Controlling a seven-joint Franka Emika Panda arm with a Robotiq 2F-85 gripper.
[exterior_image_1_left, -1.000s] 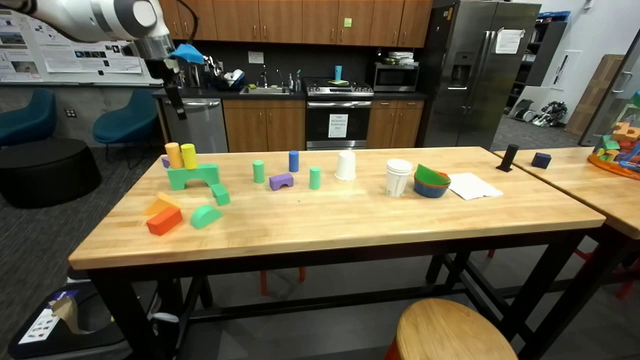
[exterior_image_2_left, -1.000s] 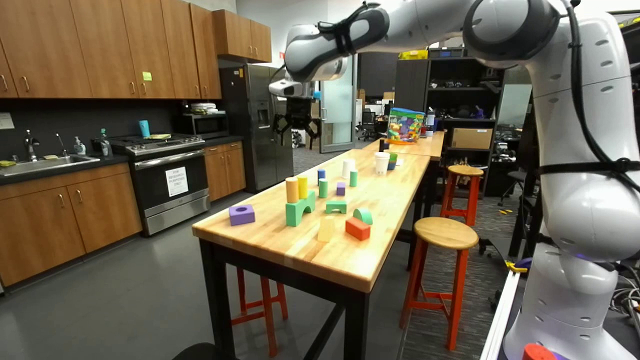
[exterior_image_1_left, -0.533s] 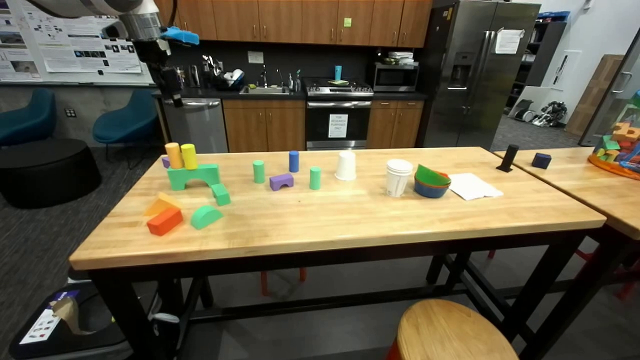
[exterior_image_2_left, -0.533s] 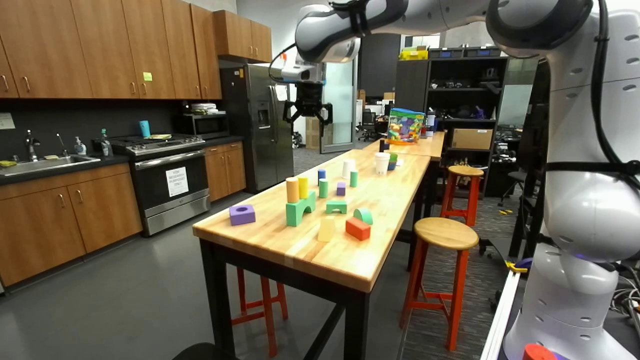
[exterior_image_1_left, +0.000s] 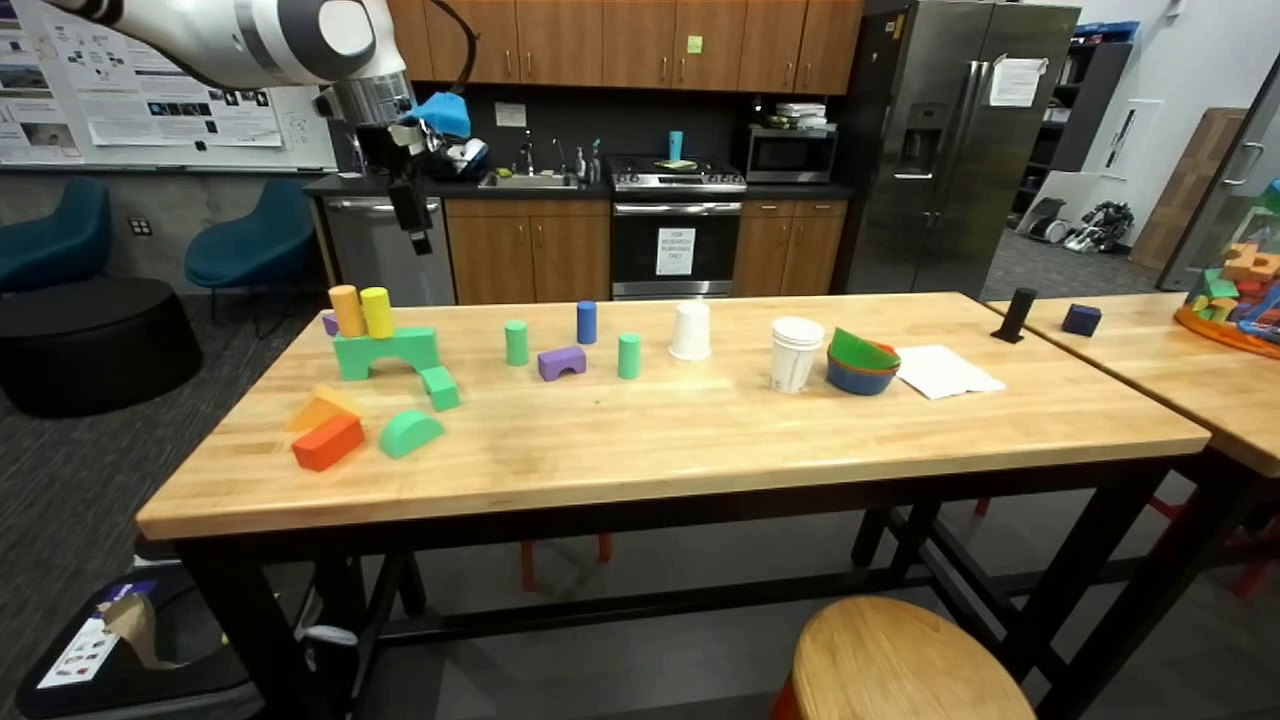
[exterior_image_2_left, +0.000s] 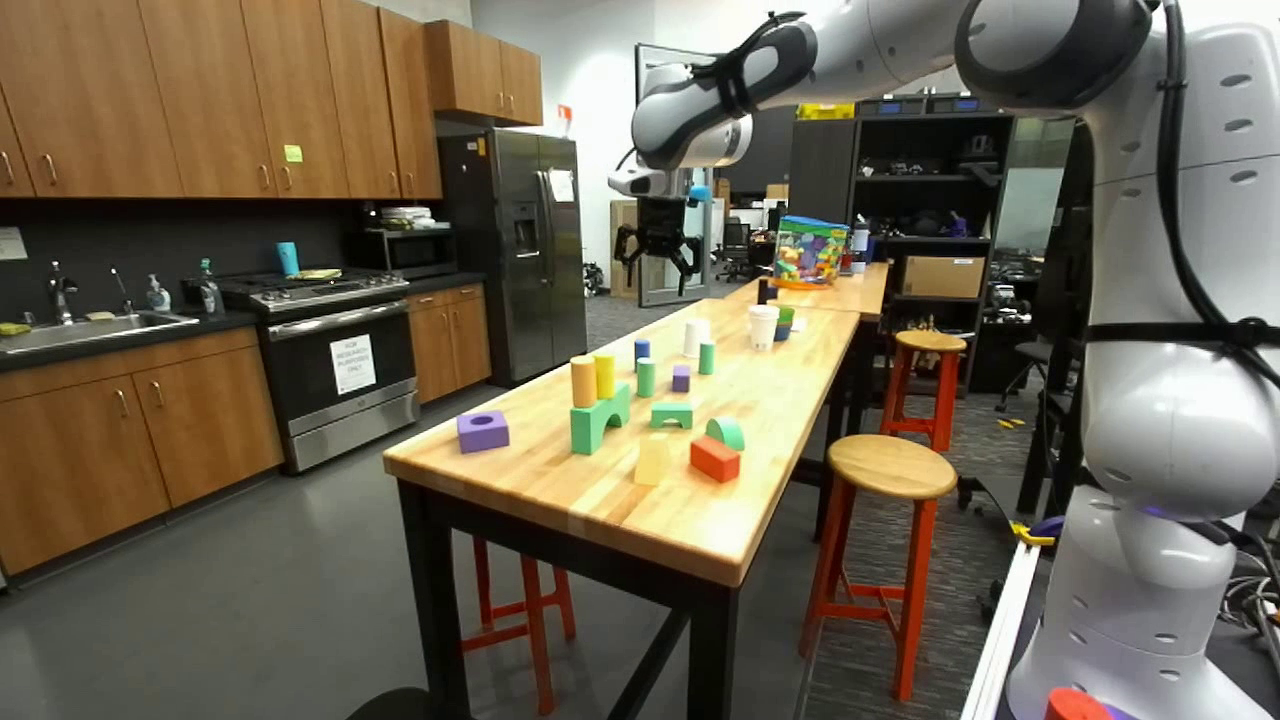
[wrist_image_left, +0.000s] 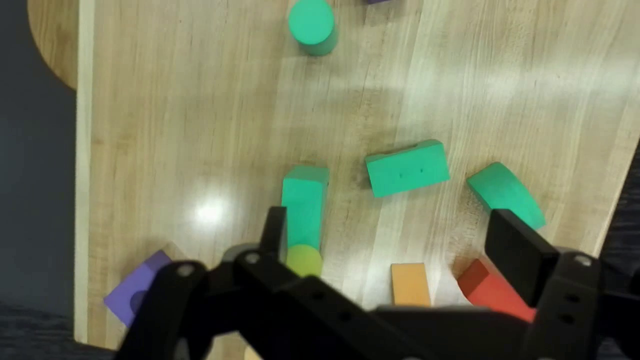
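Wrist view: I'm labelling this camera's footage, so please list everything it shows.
Table: 1, tan, central
Stool: 1, wooden, top left
Floor: 1, grey, both sides
Arch: 1, green, near centre
Stacked cylinder: 1, yellow, on arch
Standing cylinder: 1, green, top
Bridge: 1, green, right of centre
Semicircle: 1, green, right
Holed block: 1, purple, lower left
Wedge: 1, orange, bottom
Brick: 1, red, lower right
Clipped block: 1, purple, top edge
Clipped piece: 1, cream, bottom edge
Gripper: 1, black, bottom, open
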